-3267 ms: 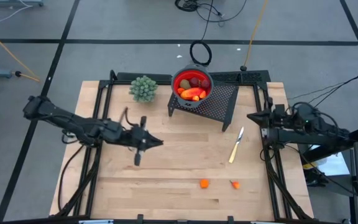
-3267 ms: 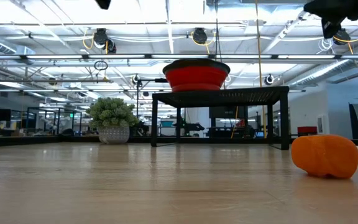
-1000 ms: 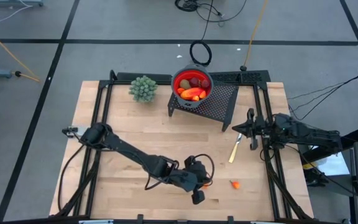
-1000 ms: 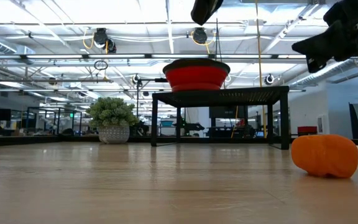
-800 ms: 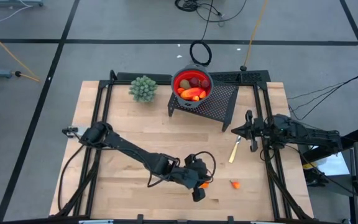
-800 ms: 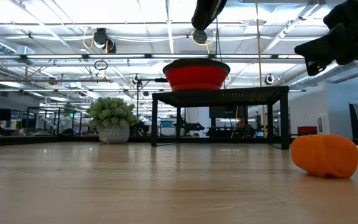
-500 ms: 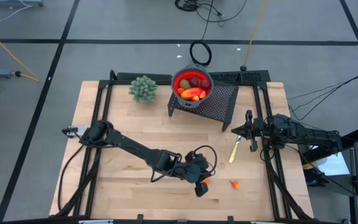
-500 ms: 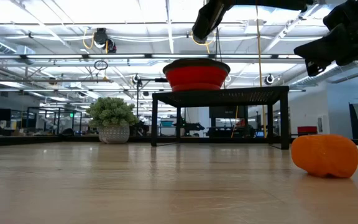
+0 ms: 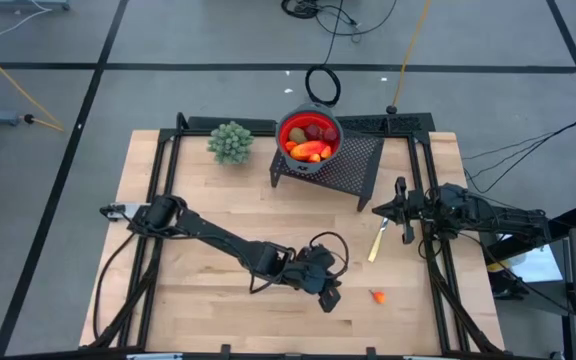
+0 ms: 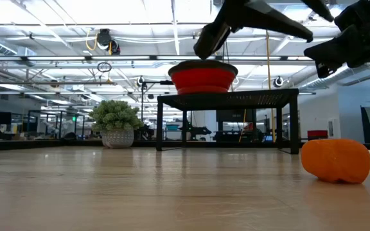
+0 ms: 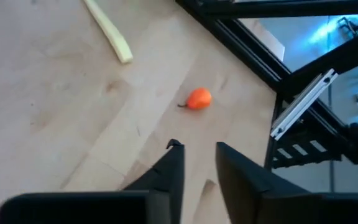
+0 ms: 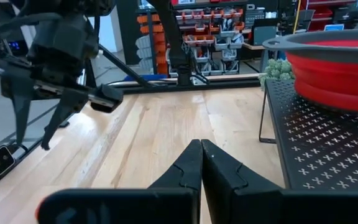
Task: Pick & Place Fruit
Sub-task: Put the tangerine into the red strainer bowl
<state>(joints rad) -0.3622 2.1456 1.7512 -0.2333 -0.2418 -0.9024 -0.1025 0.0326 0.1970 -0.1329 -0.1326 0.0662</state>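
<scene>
Reaching over the front boards, left gripper fingers slightly parted, empty, one orange fruit piece nearby, right gripper pinched closed.

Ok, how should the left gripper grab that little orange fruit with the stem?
Close on the small orange fruit across its round body, from straight above: it lies low and alone on the table, so a side approach would likely scrape. Avoid the thin stem.
</scene>
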